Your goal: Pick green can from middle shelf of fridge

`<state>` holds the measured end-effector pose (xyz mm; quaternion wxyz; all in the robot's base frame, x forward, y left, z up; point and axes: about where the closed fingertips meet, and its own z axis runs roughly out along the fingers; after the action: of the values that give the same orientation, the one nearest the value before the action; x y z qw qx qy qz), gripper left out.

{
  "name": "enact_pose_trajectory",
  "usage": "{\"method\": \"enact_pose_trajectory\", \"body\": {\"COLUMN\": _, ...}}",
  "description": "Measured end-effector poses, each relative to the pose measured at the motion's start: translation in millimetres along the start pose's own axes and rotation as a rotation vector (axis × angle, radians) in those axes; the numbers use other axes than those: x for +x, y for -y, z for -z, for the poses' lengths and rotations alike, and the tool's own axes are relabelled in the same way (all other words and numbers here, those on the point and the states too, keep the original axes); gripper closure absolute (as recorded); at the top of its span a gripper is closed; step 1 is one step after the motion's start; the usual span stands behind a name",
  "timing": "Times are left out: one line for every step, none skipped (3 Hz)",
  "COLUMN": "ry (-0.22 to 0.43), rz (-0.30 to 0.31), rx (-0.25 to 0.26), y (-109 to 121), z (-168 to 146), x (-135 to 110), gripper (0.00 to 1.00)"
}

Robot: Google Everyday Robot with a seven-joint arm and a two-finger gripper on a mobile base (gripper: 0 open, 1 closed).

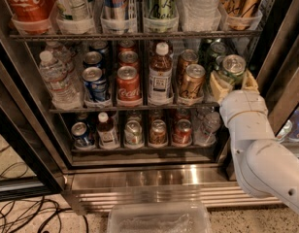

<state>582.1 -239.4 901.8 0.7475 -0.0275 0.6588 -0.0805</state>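
Camera view shows the large stainless-steel drinks fridge (154,178) head-on, its dark interior stacked with wire racks. The white arm comes in from the lower right of the frame. The two-finger gripper (233,80) sits at the right end of the thin dark wire middle shelf (140,107). Its tan fingers (216,87) stand on either side of the small dark green can with the shiny silver top (232,66), pressed against its sides and pinching it. The can is right of centre in the frame, at the front of the rightmost lane, tilted slightly and seemingly raised off the rack.

The step in hand looks like the withdrawal. To do it well, the grip should stay firm and low on the can's body, so that the smooth wall does not slide out. The pull should run straight back along the lane and out of the fridge. The gold-brown cans (192,81) stand just beside it, to its left in the frame. A second green-sided can (217,50) is close behind. Sideways drift could therefore knock either one. The can should also be brought level before it clears the shelf front, well under the rack of tall cans (140,33) in the upper part of the frame.
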Motion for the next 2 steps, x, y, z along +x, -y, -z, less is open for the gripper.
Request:
{"method": "enact_pose_trajectory", "body": {"ry": -0.065, "rz": 0.069, "rx": 0.011, "y": 19.2, "z": 34.3, "x": 7.6, "gripper": 1.00}}
{"method": "enact_pose_trajectory", "body": {"ry": -0.194, "rz": 0.156, "rx": -0.015, "y": 36.7, "z": 80.1, "x": 29.0, "gripper": 1.00}}
